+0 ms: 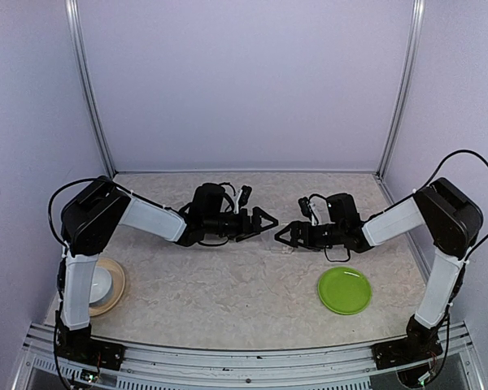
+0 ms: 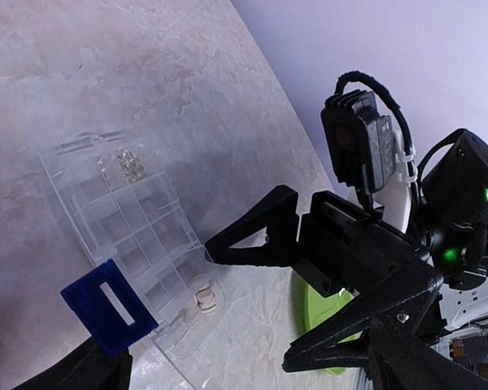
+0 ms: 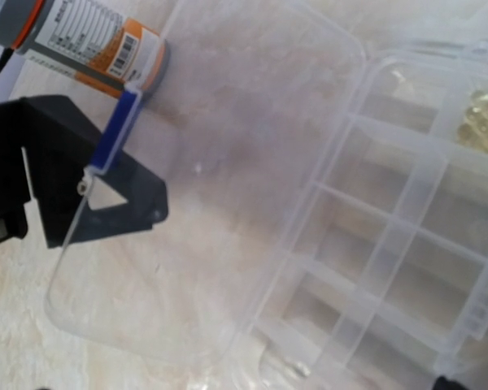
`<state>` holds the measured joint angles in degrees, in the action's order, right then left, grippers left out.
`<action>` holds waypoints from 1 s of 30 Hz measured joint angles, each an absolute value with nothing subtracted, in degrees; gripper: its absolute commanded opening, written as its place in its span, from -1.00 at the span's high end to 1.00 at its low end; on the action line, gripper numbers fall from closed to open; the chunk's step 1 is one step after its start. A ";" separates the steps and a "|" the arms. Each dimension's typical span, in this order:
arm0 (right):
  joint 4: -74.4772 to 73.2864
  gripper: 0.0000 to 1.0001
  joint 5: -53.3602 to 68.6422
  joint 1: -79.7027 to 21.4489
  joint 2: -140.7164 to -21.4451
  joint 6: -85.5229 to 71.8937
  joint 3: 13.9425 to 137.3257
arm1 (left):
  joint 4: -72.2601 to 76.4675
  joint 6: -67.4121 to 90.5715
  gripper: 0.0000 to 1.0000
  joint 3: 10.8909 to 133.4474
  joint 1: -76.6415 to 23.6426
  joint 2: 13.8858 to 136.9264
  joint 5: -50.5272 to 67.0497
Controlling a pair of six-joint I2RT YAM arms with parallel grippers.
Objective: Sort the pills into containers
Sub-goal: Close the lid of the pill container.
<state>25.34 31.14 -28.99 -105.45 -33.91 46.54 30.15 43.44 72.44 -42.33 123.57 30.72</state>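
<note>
A clear compartment box (image 2: 134, 219) lies open on the table, its lid (image 3: 203, 187) flat beside it with a blue latch (image 3: 118, 130). Yellowish pills (image 2: 130, 165) fill one corner cell (image 3: 480, 122), and white round pills (image 2: 205, 302) sit in another. A clear bottle (image 3: 81, 41) with a gray cap and a white-and-orange label stands upright beyond the lid. My left gripper (image 1: 270, 219) and right gripper (image 1: 281, 236) face each other tip to tip over the box. Both are open and hold nothing. One left finger (image 3: 89, 191) is next to the latch.
A flat green plate (image 1: 344, 290) lies near the right arm's base. A white bowl on a tan plate (image 1: 102, 284) sits behind the left arm's upright link. Pale walls and metal posts (image 1: 93, 97) close in the table at the back and sides.
</note>
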 measured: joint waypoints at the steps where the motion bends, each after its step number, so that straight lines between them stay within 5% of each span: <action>1: 25.34 -1.00 31.14 -28.99 -105.49 -33.91 46.54 | 30.20 43.46 -0.98 72.58 -42.44 123.61 30.70; 30: 25.30 -1.00 31.14 -29.15 -105.54 -33.65 46.54 | 24.58 40.07 -0.98 72.60 -43.22 122.15 21.63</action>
